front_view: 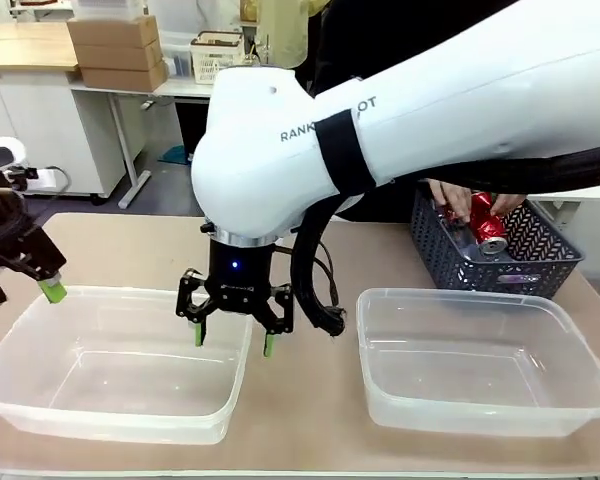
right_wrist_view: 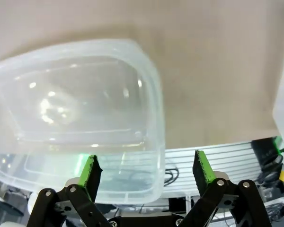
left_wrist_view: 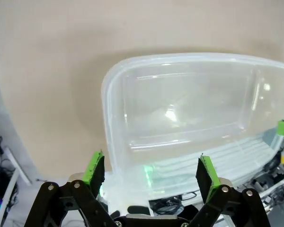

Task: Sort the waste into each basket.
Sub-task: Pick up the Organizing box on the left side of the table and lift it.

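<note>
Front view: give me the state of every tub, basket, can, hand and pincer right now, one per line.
Left tub: upright, empty.
Right tub: upright, empty.
Lattice basket: upright at the table's far right, holds cans.
Red can: in the lattice basket, tilted, under the person's hand.
Hand: reaching into the lattice basket.
Left pincer: open, empty, over the left tub's edge.
Right pincer: open, empty, over the left tub's right rim.
</note>
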`<state>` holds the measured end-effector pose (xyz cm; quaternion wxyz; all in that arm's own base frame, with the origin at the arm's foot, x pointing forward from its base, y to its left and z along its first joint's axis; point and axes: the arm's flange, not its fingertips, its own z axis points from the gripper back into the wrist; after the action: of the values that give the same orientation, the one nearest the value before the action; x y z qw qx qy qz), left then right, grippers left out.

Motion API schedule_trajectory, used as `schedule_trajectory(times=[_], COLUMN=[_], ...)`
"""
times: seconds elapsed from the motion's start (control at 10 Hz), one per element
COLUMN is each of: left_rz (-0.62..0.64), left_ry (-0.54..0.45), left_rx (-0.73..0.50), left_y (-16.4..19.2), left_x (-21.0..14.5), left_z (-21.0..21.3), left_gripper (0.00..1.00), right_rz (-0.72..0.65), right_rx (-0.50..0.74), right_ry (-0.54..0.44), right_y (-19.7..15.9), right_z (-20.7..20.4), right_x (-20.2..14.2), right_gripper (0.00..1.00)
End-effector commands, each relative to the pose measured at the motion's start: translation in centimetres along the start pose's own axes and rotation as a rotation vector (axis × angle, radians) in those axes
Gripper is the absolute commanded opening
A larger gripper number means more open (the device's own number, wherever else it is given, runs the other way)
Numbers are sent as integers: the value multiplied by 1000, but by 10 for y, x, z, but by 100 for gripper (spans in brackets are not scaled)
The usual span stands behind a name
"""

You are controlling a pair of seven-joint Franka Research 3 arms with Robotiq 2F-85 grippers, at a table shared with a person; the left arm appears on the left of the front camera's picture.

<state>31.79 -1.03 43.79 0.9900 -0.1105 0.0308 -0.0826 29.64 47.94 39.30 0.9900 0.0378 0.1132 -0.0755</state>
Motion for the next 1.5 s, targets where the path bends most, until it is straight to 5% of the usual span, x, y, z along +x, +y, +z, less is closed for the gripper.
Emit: schedule_trajectory(times=[0.0,0.5,0.6,0.7,0.8,0.9,1.0,1.4], left_rz=[36,94,77,63,59,53,55,70], left_ry=[42,140,148,142,140,142,134,108], left_rx=[64,137,155,133,136,132,127,129], left_y=[7,12,10,8,9,9,9,10], left_x=[-15,-24,-25,-26,-26,-25,-25,-25], left_z=[-63,-99,-98,-97,-97,-98,-97,-92], left_gripper=[100,100,40,40,0,38,0,0], right_rz=[-17,-24,-14,-11,-7,-9,-5,-7], right_rx=[-75,-87,-109,-103,-94,-98,-98,-120], right_ry=[-33,-32,-20,-20,-12,-18,-17,-2], right_y=[11,15,16,18,19,20,20,19], right_z=[-13,-20,-23,-26,-29,-29,-29,-29], right_x=[-1,1,0,0,2,3,2,4], right_gripper=[100,100,61,41,1,0,0,0])
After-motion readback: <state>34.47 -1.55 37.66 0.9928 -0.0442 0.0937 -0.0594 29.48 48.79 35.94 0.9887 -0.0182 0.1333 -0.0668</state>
